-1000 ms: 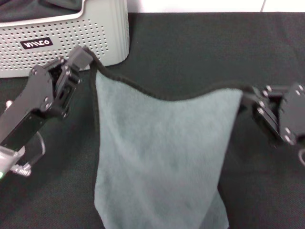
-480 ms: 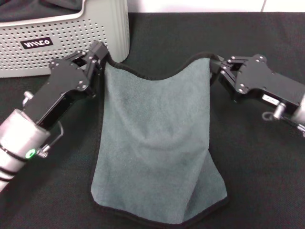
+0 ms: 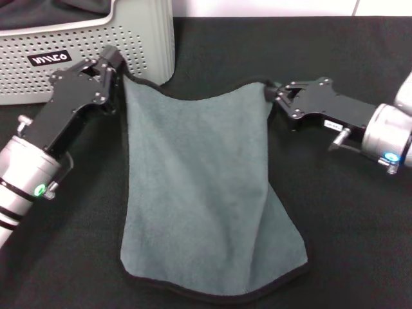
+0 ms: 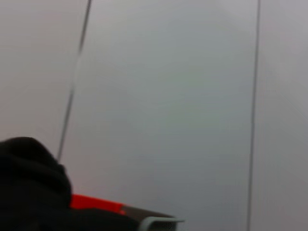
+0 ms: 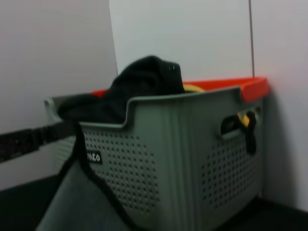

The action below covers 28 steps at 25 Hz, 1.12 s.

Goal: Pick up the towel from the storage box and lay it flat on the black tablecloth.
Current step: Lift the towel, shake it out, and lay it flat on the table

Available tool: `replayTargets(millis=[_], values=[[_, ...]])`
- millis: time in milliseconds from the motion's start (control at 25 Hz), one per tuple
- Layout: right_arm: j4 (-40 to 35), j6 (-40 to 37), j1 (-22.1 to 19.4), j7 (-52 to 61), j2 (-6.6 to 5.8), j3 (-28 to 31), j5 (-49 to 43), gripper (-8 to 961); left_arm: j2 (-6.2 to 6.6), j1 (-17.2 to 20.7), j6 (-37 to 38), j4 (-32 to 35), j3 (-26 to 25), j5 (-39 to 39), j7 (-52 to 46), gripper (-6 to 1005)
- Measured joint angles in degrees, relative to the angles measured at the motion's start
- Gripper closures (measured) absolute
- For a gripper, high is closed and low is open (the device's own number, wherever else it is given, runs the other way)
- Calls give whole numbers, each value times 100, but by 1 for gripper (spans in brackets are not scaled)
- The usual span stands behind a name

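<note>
In the upper left of the head view stands the storage box point(image 3: 138, 48), a light grey perforated bin with a small black label point(image 3: 50, 59), dark cloth showing over its rim. Just below and right of it, the left gripper point(image 3: 114, 64) has its jaws pinched on the top left corner of the towel point(image 3: 199, 193). The grey-teal towel stretches across the centre of the frame, its upper edge sagging between the two grippers, while its lower part, with the black-stitched bottom edge, lies on the black tablecloth point(image 3: 347, 244). At the centre right, the right gripper point(image 3: 273, 95) clamps the top right corner of the towel. In the right wrist view the box point(image 5: 192, 154) fills the middle, with black fabric point(image 5: 139, 82) heaped inside and the towel point(image 5: 72, 202) at the lower left.
</note>
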Motion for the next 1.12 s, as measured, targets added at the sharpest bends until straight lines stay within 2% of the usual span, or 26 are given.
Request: replayTargets(millis=[360,760,1120], values=[[-53,777,398,529,-1,-517,59,918,22,19,-17,-1,-12,-183,425,977],[-65,1535,643,782,-1,-602,53,915,11,-47,-473,-1,-8,-218,645,976],[-11,1680,829,816,0,-645,34,911,-1,-101,-693,-1,-9,-277,1138,977]])
